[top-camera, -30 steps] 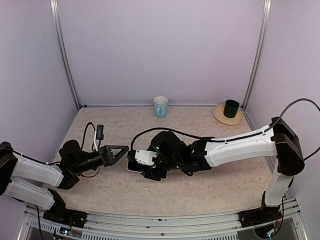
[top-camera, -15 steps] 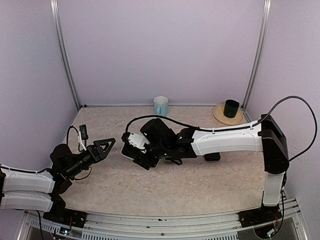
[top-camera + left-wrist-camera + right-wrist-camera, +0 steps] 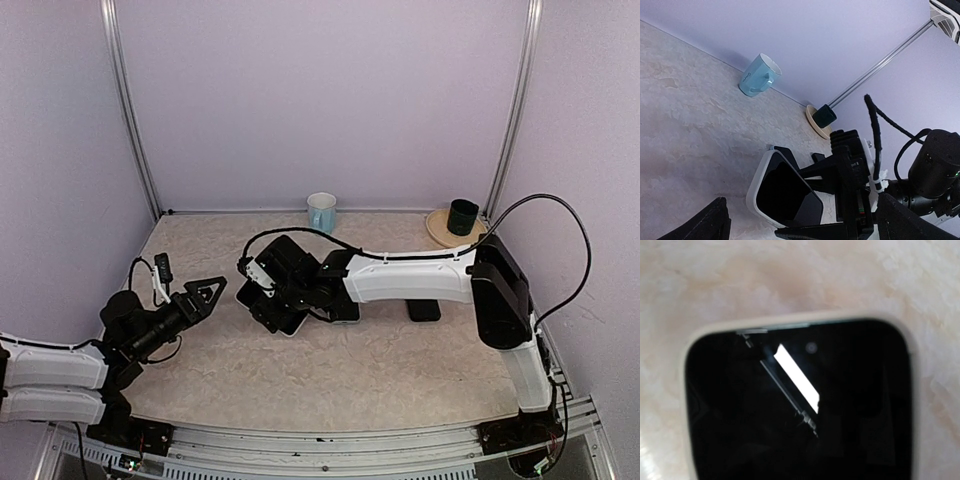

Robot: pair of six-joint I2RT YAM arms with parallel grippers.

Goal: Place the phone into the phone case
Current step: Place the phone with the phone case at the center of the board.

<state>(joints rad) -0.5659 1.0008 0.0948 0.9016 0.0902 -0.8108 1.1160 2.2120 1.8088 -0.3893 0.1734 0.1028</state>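
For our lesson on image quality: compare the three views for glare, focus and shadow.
Right wrist view: the phone fills the frame, soft and out of focus, with a bright white glare streak on its black screen. Left wrist view: the mug is fairly crisp. Top view: even light, faint shadows on the table.

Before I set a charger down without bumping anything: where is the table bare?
Bare: the back-left corner, between the left post and the blue mug, and the near strip in front of the right arm. Crowded: the middle, where the right gripper holds the phone opposite the open left gripper; back right, the dark cup on its plate.
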